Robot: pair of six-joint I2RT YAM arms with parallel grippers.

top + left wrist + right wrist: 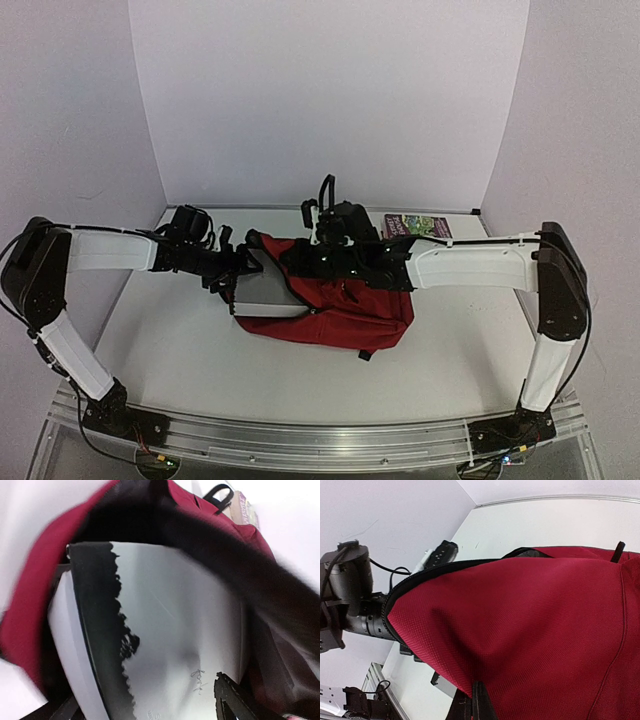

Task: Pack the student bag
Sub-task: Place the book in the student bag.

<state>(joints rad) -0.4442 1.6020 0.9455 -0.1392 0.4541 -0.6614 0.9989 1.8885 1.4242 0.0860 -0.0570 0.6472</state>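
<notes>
- Jaws of left gripper [232, 278] spread wide, released, right at the mouth of the student bag [350, 308].
- Right gripper [474, 696] clenched on the bag's red fabric, flap held up.
- Bag lies mid-table [190, 360], with white book [170, 620] partly inside its opening.
- Second book [415, 226] sits behind the bag.

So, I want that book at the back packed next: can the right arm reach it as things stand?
Probably not yet: its fingers are pinched shut on the student bag; the book itself lies uncovered.
</notes>
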